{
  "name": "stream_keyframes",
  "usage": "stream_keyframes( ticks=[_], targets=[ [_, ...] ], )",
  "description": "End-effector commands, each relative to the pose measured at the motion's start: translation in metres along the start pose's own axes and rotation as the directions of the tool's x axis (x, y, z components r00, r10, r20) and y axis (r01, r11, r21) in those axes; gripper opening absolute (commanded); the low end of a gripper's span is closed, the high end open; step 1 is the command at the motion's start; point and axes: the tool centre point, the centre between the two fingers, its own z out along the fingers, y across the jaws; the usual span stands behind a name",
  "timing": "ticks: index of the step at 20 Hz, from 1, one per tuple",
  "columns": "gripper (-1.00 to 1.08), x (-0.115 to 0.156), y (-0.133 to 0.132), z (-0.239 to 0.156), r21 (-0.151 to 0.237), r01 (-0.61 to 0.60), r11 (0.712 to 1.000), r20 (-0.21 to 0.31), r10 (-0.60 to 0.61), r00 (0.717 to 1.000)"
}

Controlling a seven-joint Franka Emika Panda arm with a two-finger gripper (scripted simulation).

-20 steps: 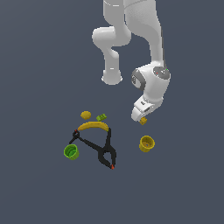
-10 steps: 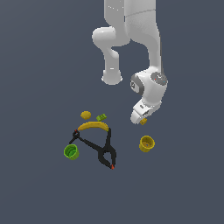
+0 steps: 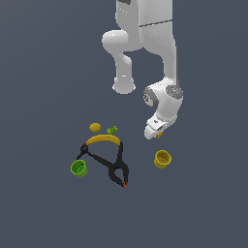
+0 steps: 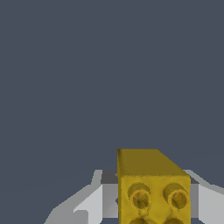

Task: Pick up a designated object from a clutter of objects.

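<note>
The designated object, a tiny yellow-orange studded brick (image 4: 153, 183), lies between my gripper's (image 4: 151, 208) two grey fingers (image 4: 89, 203), with small gaps on both sides. In the exterior view the gripper (image 3: 155, 131) is low over the floor and only a sliver of the brick (image 3: 159, 135) shows under it. The jaws stand open around the brick. Most of the rest of the clutter lies to the exterior view's left of the gripper.
A yellow cup (image 3: 162, 159) stands close to the gripper, nearer the camera. Farther left are a small green block (image 3: 112, 130), a yellow lump (image 3: 95, 127), a banana (image 3: 102, 139), a black clamp with red tips (image 3: 109, 164) and a green cup (image 3: 79, 168).
The arm has moved lower, bringing the gripper down over the brick. The clutter has not moved.
</note>
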Motion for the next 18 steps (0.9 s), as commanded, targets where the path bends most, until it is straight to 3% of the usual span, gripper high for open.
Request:
stream_keyframes(
  ticks=[1, 18],
  targets=[
    [-1.00, 0.000, 0.000, 0.000, 0.000, 0.000, 1.000, -0.001, 0.000, 1.000],
    [-1.00, 0.003, 0.010, -0.021, 0.000, 0.000, 1.000, -0.001, 0.000, 1.000]
  ],
)
